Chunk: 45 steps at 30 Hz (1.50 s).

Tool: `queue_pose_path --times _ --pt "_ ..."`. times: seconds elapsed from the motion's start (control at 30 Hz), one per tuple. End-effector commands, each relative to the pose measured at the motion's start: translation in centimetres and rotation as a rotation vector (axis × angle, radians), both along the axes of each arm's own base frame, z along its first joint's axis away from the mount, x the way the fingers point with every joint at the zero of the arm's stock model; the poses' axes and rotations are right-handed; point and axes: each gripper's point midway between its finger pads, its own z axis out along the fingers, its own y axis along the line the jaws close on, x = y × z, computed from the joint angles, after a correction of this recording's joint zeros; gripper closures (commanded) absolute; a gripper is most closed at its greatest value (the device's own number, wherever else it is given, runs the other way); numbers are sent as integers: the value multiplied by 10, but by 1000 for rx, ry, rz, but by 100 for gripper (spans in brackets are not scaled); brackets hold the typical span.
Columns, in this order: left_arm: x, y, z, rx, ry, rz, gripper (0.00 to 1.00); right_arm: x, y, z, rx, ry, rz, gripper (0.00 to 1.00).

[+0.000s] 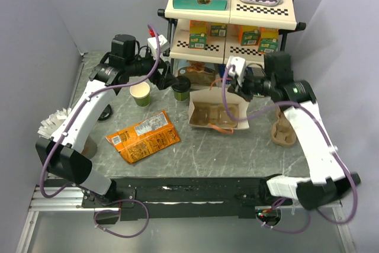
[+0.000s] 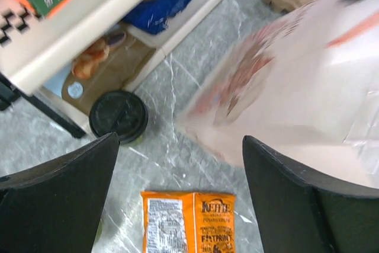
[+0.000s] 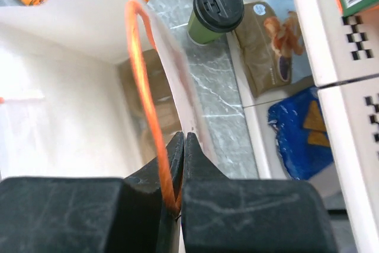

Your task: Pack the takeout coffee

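My right pincer (image 3: 182,139) is clamped shut on the orange handle (image 3: 142,75) of the white bag (image 1: 216,108), the cord pinched between both fingers at the bag's far rim. The bag stands open on the grey table (image 1: 195,158), and a brown cup tray shows inside it.

My left pincer (image 2: 180,149) hangs wide open and holds nothing. It is above the table just left of the bag, whose near wall blurs across the wrist view.

An orange pack of chips (image 1: 143,137) lies flat, nearer to me than the bag and to its left, apart from it.

The coffee (image 1: 180,87), a green cup under a black lid, stands upright on the table outside the bag, off the bag's far left corner and not touching it. Neither pincer touches it.

A lidless green cup (image 1: 141,93) stands further left of the bag than the coffee does.

To the bag's right, well apart, sits a stack of brown carriers (image 1: 283,131).

Beyond the bag rises a cream shelf (image 1: 201,11) stocked with boxes and snack packs, with the coffee at its foot.
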Motion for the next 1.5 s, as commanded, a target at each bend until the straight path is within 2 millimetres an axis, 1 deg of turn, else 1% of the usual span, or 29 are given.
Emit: queue_pose_path --times 0.0,0.07,0.13,0.17,0.23,0.27,0.33,0.37,0.47,0.57,0.6,0.63,0.7,0.73,0.8,0.83,0.87,0.9,0.93,0.97,1.0,1.03,1.07,1.1,1.17,1.23,1.3,1.37,1.47 --pt "1 5 3 -17 -17 35 9 -30 5 17 9 -134 24 100" --pt "0 4 0 -22 -4 29 9 -41 10 6 -12 -135 36 100" --pt "-1 3 -3 -25 7 28 9 -52 11 7 3 -152 35 100" --pt "0 3 -5 -24 12 29 9 -57 14 -4 -9 -137 40 100" --pt "0 2 -6 -25 12 26 9 -67 13 -2 6 -172 44 100" --pt "0 2 -8 -22 16 28 9 -69 13 -12 -6 -166 42 100" --pt "0 3 -7 -24 11 30 9 -80 17 -8 12 -214 65 100" --pt "0 3 -7 -24 13 29 9 -82 17 -15 8 -214 68 100" --pt "-1 4 -11 -8 12 24 8 -91 17 -6 27 -232 78 100" --pt "8 7 -19 20 25 57 4 -88 14 -2 23 -224 47 100" --pt "15 11 -22 31 38 105 2 -86 12 -2 12 -227 32 100" --pt "24 11 -31 43 67 134 1 -85 11 0 11 -234 29 100" --pt "39 15 -32 43 84 208 1 -82 8 -2 3 -226 7 100" --pt "46 14 -41 49 102 219 1 -80 7 -3 -1 -216 -6 100" --pt "55 13 -47 57 95 235 1 -76 2 -4 0 -190 -35 100" --pt "63 13 -59 75 112 253 1 -76 2 -3 14 -170 -42 100" --pt "69 12 -62 81 111 258 1 -72 -1 2 25 -167 -64 100" --pt "79 11 -79 107 140 268 1 -71 -2 -1 28 -134 -76 100" --pt "86 11 -85 121 149 286 1 -71 -2 1 33 -126 -82 100" --pt "94 9 -81 118 137 292 1 -67 -5 3 35 -112 -96 100" --pt "102 6 -96 131 163 293 1 -68 -6 0 30 -86 -102 100" --pt "107 5 -98 131 168 303 1 -67 -8 -2 24 -71 -114 100" --pt "116 3 -90 118 152 317 1 -64 -10 -3 20 -57 -127 100" --pt "123 1 -97 110 178 342 1 -62 -16 -6 17 -28 -156 100" --pt "135 1 -95 100 175 419 1 -58 -19 -6 20 -1 -179 100" --pt "144 0 -92 51 185 507 1 -54 -25 -9 18 32 -217 100" --pt "148 0 -95 19 220 566 1 -49 -29 -11 10 52 -248 100" --pt "145 -7 -94 9 233 567 1 -44 -32 -11 9 73 -267 100" --pt "138 -18 -101 25 243 566 1 -37 -33 -11 9 70 -285 100"
